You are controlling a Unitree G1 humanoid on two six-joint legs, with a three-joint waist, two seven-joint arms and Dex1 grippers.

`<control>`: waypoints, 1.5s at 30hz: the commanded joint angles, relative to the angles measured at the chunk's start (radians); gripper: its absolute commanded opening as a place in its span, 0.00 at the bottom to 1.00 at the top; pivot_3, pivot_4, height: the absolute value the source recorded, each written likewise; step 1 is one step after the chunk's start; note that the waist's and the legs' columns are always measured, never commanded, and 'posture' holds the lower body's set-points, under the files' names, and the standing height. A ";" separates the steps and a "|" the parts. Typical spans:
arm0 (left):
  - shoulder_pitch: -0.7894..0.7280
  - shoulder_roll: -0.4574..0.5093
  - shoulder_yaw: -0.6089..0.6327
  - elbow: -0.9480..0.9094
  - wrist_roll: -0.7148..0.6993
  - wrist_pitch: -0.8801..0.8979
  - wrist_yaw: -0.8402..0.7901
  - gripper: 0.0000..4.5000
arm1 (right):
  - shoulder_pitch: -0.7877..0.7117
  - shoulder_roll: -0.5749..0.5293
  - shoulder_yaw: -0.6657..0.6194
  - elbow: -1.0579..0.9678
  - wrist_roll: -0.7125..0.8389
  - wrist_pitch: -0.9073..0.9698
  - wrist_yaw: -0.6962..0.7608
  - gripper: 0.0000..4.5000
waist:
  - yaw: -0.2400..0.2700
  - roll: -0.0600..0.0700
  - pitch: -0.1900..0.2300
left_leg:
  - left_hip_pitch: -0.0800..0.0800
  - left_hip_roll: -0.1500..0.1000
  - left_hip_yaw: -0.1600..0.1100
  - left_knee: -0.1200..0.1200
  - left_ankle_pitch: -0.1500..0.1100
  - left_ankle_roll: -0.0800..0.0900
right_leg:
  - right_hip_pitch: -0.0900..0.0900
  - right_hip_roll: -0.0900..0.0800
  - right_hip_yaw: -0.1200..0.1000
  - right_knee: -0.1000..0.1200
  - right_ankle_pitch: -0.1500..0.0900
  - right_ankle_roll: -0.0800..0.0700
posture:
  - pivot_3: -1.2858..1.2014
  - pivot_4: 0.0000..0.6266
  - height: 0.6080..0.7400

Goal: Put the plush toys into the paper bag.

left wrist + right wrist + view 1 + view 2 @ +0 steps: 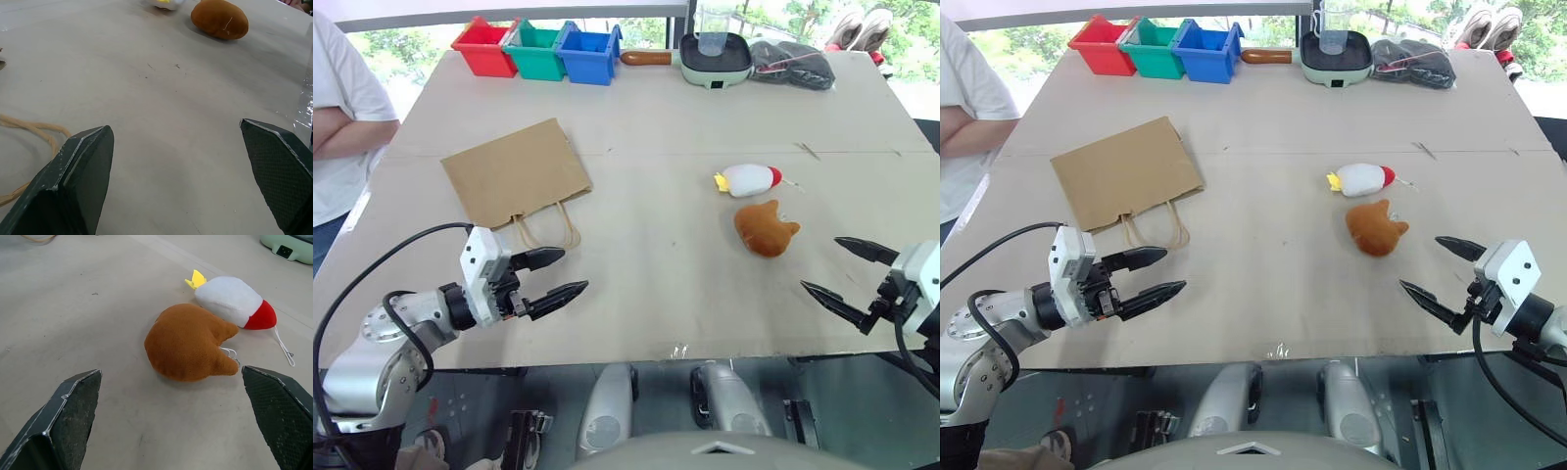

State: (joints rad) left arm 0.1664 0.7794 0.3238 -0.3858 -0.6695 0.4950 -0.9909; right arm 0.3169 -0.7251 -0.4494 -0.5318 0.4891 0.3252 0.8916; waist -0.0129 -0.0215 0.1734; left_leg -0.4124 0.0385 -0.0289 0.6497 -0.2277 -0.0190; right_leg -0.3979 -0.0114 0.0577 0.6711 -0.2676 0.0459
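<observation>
Both the left gripper (553, 276) and right gripper (832, 269) were held wide open and empty over the desk (656, 294), nothing yet bagged: orange-brown toy (766, 228) and white toy (747, 180) lay close together, well apart from the flat paper bag (514, 172).

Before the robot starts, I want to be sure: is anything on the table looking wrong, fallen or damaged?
One thing stands out: the paper bag lies flat on the table, handles toward the robot, mouth closed, so nothing can drop in yet. The orange plush and white plush lie intact, side by side. Nothing is spilled.
</observation>
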 commanded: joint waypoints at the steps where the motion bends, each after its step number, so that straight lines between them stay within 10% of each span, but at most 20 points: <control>1: -0.045 -0.030 0.012 -0.010 -0.006 -0.020 0.045 0.99 | -0.068 0.020 0.055 -0.029 0.007 -0.027 -0.019 1.00 | 0.000 0.000 0.000 | 0.000 0.000 0.000 0.000 0.000 0.000 | 0.000 0.000 0.000 0.000 0.000 0.000 | 0.52 0.24 1.00; 19: -0.203 0.121 -0.018 0.569 0.449 -0.745 -0.097 0.99 | -0.155 0.103 0.368 -0.185 0.011 -0.003 -0.092 1.00 | 0.007 -0.001 -0.001 | -0.002 0.000 -0.002 0.000 0.000 0.000 | 0.001 -0.001 -0.004 -0.004 0.000 -0.002 | 0.52 0.24 1.00; 45: -0.556 0.091 -0.169 0.885 0.457 -0.716 -0.198 0.99 | -0.072 0.142 0.408 -0.228 -0.051 -0.053 -0.172 1.00 | 0.000 -0.003 -0.002 | -0.001 0.000 -0.003 0.001 0.000 0.000 | 0.000 0.000 -0.005 0.001 0.001 -0.001 | 0.52 0.24 1.00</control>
State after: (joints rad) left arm -0.3648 0.8678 0.1495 0.4919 -0.2207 -0.1943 -1.1977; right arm 0.2446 -0.5862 -0.0444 -0.7215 0.4377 0.2980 0.7260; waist -0.0132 -0.0246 0.1715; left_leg -0.4138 0.0385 -0.0325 0.6507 -0.2277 -0.0191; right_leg -0.3977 -0.0109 0.0531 0.6723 -0.2665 0.0453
